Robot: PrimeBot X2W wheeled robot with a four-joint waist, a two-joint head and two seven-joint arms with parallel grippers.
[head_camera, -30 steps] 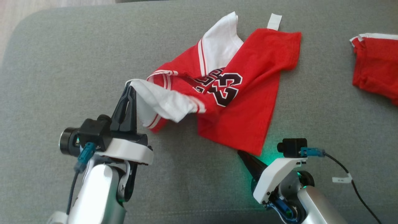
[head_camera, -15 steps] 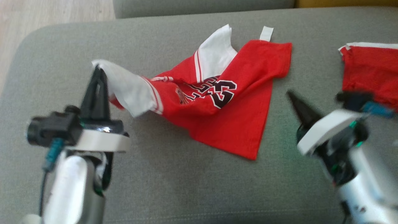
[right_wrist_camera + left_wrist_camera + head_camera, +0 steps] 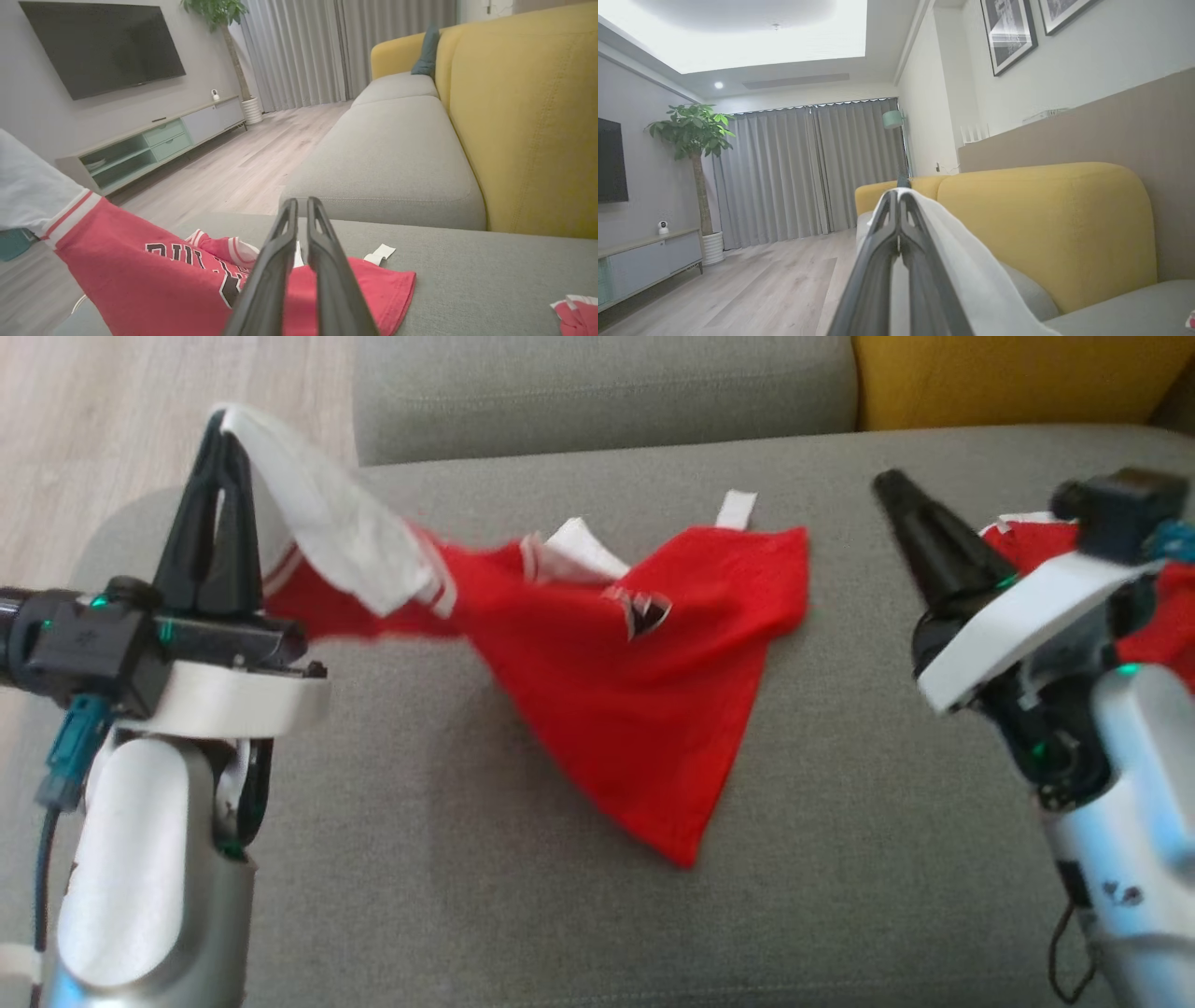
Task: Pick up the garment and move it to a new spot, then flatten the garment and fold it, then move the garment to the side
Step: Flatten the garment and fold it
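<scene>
Head view: the left gripper point(image 3: 220, 425), clamped on a white sleeve, holds the garment point(image 3: 644, 709) lifted at far left, its length trailing rightward onto the sofa point(image 3: 448, 896). The right gripper point(image 3: 887, 485), seemingly barely parted and empty, is nearer the free right edge.

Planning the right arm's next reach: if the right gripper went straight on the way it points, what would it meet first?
Probably the grey seat cushion beyond, judging by the right wrist view; the right gripper seems to pass above the garment.
</scene>
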